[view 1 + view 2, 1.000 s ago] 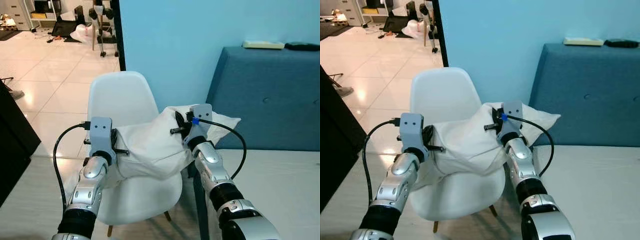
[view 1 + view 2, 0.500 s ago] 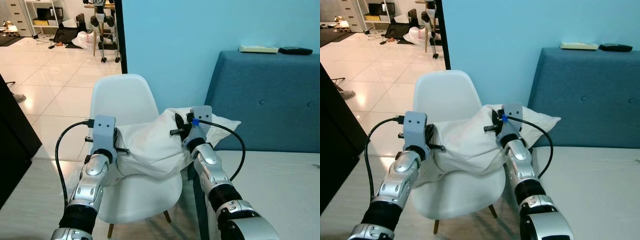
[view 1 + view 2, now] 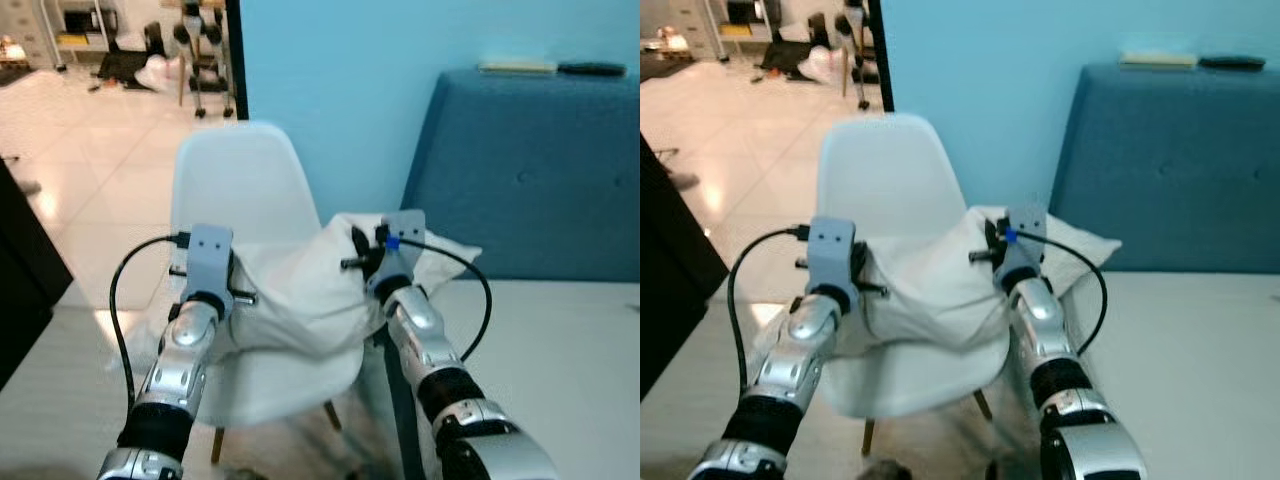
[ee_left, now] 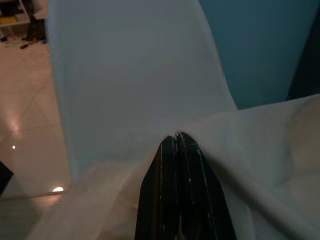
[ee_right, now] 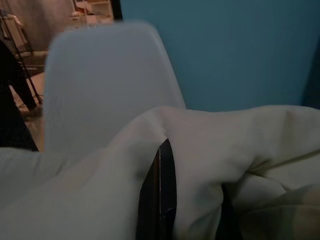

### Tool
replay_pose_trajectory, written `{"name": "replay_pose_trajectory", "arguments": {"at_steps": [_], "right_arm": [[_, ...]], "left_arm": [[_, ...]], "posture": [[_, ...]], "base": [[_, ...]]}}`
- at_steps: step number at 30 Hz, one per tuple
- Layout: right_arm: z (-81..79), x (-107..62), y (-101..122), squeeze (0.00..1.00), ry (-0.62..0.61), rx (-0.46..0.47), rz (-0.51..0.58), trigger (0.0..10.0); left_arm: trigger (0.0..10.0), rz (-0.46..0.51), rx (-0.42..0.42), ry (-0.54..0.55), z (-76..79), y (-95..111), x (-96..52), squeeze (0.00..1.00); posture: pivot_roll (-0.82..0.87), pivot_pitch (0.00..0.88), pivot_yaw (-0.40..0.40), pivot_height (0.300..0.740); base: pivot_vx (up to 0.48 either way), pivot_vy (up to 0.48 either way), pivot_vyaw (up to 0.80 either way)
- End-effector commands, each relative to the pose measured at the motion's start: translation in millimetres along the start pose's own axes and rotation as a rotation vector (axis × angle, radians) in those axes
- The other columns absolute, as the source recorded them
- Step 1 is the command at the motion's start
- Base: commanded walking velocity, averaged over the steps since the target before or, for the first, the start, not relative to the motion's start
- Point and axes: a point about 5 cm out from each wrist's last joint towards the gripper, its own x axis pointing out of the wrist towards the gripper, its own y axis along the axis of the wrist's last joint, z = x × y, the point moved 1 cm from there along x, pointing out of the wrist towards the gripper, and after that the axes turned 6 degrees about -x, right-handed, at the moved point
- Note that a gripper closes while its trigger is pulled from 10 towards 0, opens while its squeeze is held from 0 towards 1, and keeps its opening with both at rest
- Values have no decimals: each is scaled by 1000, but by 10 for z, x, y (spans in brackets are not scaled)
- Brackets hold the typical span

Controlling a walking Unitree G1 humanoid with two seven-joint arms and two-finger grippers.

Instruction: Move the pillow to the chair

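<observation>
A white pillow (image 3: 300, 295) hangs between my two arms, sagging over the seat of a white shell chair (image 3: 240, 190). My left gripper (image 3: 238, 297) is shut on the pillow's left edge; in the left wrist view its fingers (image 4: 178, 190) pinch the white cloth (image 4: 260, 145) in front of the chair back (image 4: 135, 75). Shut on the pillow's upper right part is my right gripper (image 3: 352, 258), and its fingers (image 5: 162, 195) are sunk in a fold of fabric (image 5: 240, 145). The pillow's right corner (image 3: 1085, 240) sticks out toward the blue sofa.
A blue sofa (image 3: 530, 170) stands to the right, with flat objects (image 3: 515, 67) on its top edge. A light blue wall (image 3: 330, 80) rises behind the chair. A white surface (image 3: 560, 360) lies at the lower right. Tiled floor (image 3: 90, 170) opens to the left, with clutter far back.
The views have shifted and blurred slightly, so the camera moved. The chair appears a little higher in view. Both grippers keep the same hold on the pillow.
</observation>
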Motion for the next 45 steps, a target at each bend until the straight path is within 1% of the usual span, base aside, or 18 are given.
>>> {"name": "replay_pose_trajectory", "arguments": {"at_steps": [1,6,10,16,17,19,20,24,29,30,31,32,34,35,38,40,41,45], "right_arm": [[-80,-2,-47,0,38,-11,-25,10000],[-74,0,-42,0,33,-7,-22,10000],[-58,1,-23,0,26,4,-9,10000],[-64,29,5,0,36,-21,-4,10000],[-106,65,19,0,61,-35,-10,10000],[-140,100,33,0,77,-35,-17,10000],[-140,100,33,0,77,-35,-17,10000],[-174,165,58,0,85,-18,-39,10000],[-210,210,13,0,103,-18,-116,10000],[-210,210,13,0,103,-18,-116,10000],[-224,220,-16,0,114,-35,-155,10000],[-224,220,-16,0,114,-35,-155,10000],[-237,222,-50,0,125,-44,-194,10000],[-246,218,-68,0,134,-63,-210,10000],[-253,212,-91,0,143,-80,-227,10000],[-241,210,-90,0,145,-85,-226,10000],[-241,210,-90,0,145,-85,-226,10000],[-159,216,-49,0,120,-44,-197,10000]], "left_arm": [[10000,1,15,5,-28,-9,3,0],[10000,-6,13,7,-39,-11,14,0],[10000,-5,13,9,-29,-16,12,0],[10000,-28,31,45,-27,-78,16,0],[10000,-26,74,121,-71,-99,38,0],[10000,-8,122,200,-126,-95,57,0],[10000,-8,122,200,-126,-95,57,0],[10000,-4,172,289,-219,-102,83,0],[10000,-38,268,403,-387,-151,110,0],[10000,-38,268,403,-387,-151,110,0],[10000,-65,321,438,-455,-175,139,0],[10000,-65,321,438,-455,-175,139,0],[10000,-66,369,454,-498,-158,167,0],[10000,-56,366,451,-502,-135,184,0],[10000,-35,359,434,-488,-94,214,0],[10000,-22,314,401,-451,-60,245,0],[10000,-22,314,401,-451,-60,245,0],[10000,-9,221,335,-396,-35,281,0]], "posture": [[52,45,-11,605],[52,47,-12,605],[51,51,-13,590],[47,55,-12,580],[41,64,-11,580],[41,64,-11,580],[41,64,-11,580],[38,83,-17,580],[42,125,-29,580],[42,125,-29,580],[45,145,-32,580],[45,145,-32,580],[46,163,-33,580],[52,191,-34,580],[58,209,-35,580],[61,222,-32,580],[61,222,-32,580],[54,219,-24,580]], "base": [[0,0,0],[0,0,0],[0,0,0],[0,0,0],[0,0,0],[0,0,0],[0,0,0],[0,0,0],[0,0,0],[0,0,0],[0,0,0],[0,0,0],[0,0,0],[0,0,0],[0,0,0],[0,0,0],[0,0,0],[0,0,0]]}}
